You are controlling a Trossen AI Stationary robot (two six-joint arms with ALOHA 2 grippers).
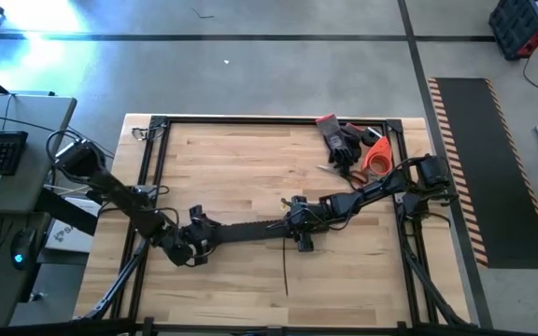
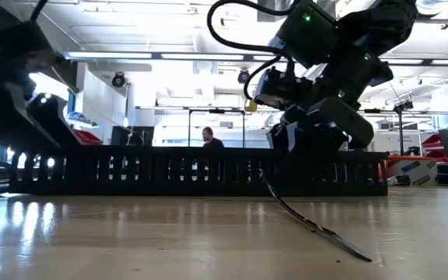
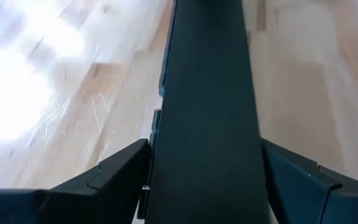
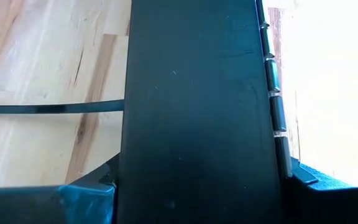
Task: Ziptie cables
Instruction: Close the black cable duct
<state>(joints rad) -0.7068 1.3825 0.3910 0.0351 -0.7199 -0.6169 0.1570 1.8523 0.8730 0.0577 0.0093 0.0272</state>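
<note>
- High view: a black slotted duct (image 1: 250,227) lies across the middle of the wooden table (image 1: 241,159). The left gripper (image 1: 201,235) sits at the duct's left end and the right gripper (image 1: 297,224) at its right end. A thin dark strip (image 1: 286,271) runs from the duct's right end toward the table's near edge. Well away from the duct, at the far right corner of the table, lie dark gloves (image 1: 342,140) and an orange-handled tool (image 1: 375,155). No pale or dark cables can be made out in the duct here.
- Low view: the duct (image 2: 193,171) stands upright on the tabletop, its comb teeth showing along its length. The right gripper (image 2: 317,136) comes down onto the duct's right part. The thin strip (image 2: 309,222) curves out from the duct's slotted side there, onto the table toward the camera. The left arm (image 2: 14,101) is a dark blur at the duct's left end. Beyond the duct, a person (image 2: 208,137) is in the room.
- Left wrist view: the left gripper (image 3: 204,180) has its fingers (image 3: 114,171) spread, one on each side of the duct (image 3: 207,93), which fills the gap; whether they press it is not clear.
- Right wrist view: the right gripper (image 4: 197,186) straddles the duct (image 4: 194,93) likewise, fingers (image 4: 89,190) close against its sides. The thin strip (image 4: 48,107) lies on the wood beside the duct.
</note>
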